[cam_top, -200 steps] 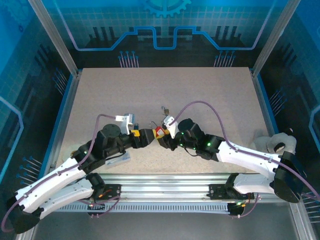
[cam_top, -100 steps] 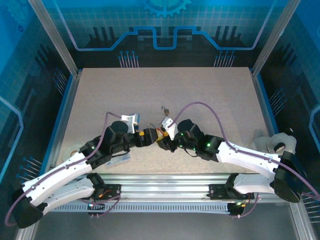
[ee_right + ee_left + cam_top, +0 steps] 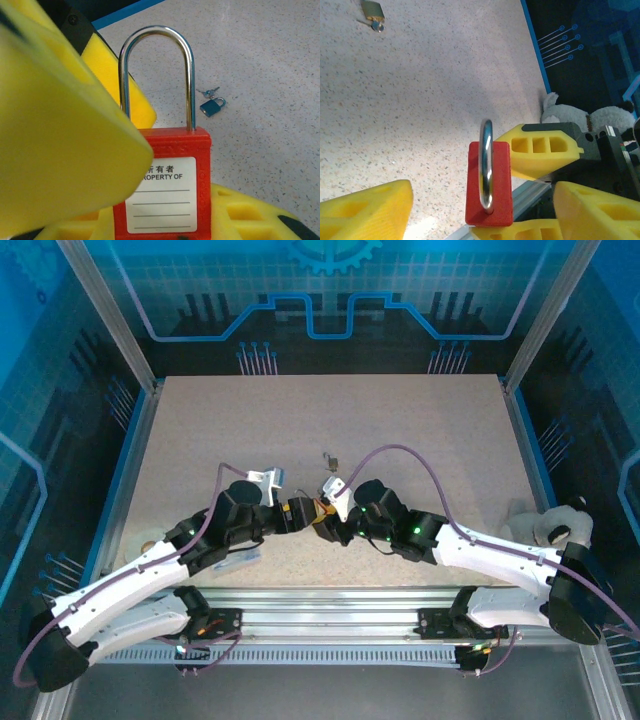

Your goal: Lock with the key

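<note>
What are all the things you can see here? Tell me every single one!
red padlock: one, red with a silver shackle, between the two arms, held in the right gripper
small padlock: one, brass-coloured, lying on the table beyond the arms
key: at least one, silvery, right beside the small padlock
plush toy: one, white and grey, at the table's right edge
table: one, speckled beige, under everything
left gripper: one, yellow fingers, open on either side of the red padlock
right gripper: one, yellow fingers, shut on the red padlock
</note>
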Tool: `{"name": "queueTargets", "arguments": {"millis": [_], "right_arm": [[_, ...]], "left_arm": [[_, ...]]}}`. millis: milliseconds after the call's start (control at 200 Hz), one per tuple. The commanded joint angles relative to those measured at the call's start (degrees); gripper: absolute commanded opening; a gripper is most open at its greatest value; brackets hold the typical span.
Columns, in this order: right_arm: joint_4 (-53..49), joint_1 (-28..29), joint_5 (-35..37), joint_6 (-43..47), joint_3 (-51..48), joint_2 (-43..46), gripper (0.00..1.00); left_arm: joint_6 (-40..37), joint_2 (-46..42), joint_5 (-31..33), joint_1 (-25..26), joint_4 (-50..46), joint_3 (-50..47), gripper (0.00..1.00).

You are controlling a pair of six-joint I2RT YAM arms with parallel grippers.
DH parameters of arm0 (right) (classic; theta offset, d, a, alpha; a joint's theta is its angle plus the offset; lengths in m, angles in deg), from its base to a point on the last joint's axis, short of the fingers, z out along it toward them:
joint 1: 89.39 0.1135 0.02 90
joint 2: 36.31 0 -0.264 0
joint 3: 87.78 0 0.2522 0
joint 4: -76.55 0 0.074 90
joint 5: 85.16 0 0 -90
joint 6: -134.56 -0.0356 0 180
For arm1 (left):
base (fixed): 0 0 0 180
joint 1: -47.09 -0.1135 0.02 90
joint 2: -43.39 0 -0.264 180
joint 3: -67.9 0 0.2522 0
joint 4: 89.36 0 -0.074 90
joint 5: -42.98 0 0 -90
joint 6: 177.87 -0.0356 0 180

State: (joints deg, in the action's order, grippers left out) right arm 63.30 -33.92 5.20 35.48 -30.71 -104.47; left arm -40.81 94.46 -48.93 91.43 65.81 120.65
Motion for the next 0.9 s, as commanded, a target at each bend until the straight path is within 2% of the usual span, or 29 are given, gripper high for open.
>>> {"name": "queueTargets", "arguments": {"millis": [0,255,896], "right_arm": [[2.0,1.0,-1.1,0.8,0.3,0.9,0.0],[2.5,1.2,-1.3,0.7,0.2,0.7,0.0],[3.3,1.4,-1.3,0.3,0.1,-0.1,0.0]], "left_arm": [[0.4,0.4,-1.6,-0.4,1.8,0.8,0.68],[0.6,1.6,-2.6,-0.4,2.8,0.7,0.55],[0.8,3.5,-3.9,-0.5,4.0,0.7,0.34]]}}
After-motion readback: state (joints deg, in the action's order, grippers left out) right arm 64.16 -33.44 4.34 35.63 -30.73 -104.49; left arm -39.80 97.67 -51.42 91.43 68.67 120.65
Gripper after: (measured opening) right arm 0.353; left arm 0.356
